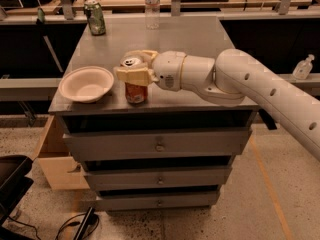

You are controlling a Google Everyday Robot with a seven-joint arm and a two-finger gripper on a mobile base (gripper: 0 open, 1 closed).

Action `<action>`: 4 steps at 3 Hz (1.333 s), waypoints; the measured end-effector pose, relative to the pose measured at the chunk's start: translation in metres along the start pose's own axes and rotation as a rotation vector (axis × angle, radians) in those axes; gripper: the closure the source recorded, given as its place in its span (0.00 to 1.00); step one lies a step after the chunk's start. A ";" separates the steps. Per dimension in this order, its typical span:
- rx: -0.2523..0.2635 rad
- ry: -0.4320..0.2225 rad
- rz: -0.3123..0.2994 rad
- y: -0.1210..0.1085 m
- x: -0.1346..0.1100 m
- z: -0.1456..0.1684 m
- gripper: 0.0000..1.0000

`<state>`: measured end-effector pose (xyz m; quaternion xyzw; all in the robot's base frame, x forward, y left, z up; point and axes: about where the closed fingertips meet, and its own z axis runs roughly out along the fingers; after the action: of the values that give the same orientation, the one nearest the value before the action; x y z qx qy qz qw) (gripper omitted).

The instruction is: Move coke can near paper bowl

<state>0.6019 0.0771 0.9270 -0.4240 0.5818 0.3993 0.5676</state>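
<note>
The coke can (135, 92) is a small red can with a silver top, standing upright on the grey cabinet top (200, 44) near its front edge. My gripper (134, 68) reaches in from the right and is opening around the can's upper part, with tan fingers (133, 75) on both sides. The paper bowl (86, 83) is an off-white shallow bowl at the front left of the top, just left of the can, with a small gap between them.
A green can (95, 17) stands at the back left and a clear plastic bottle (152, 5) at the back middle. The cabinet has drawers (159, 145) below. A cardboard box (56, 159) sits on the floor at left. A sanitizer bottle (303, 68) stands at right.
</note>
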 end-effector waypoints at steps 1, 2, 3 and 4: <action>-0.004 0.000 -0.001 0.002 -0.001 0.002 0.59; -0.010 -0.001 -0.002 0.004 -0.002 0.005 0.28; -0.014 -0.001 -0.003 0.006 -0.002 0.006 0.05; -0.016 -0.001 -0.003 0.007 -0.003 0.008 0.00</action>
<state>0.5981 0.0867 0.9292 -0.4294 0.5775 0.4033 0.5652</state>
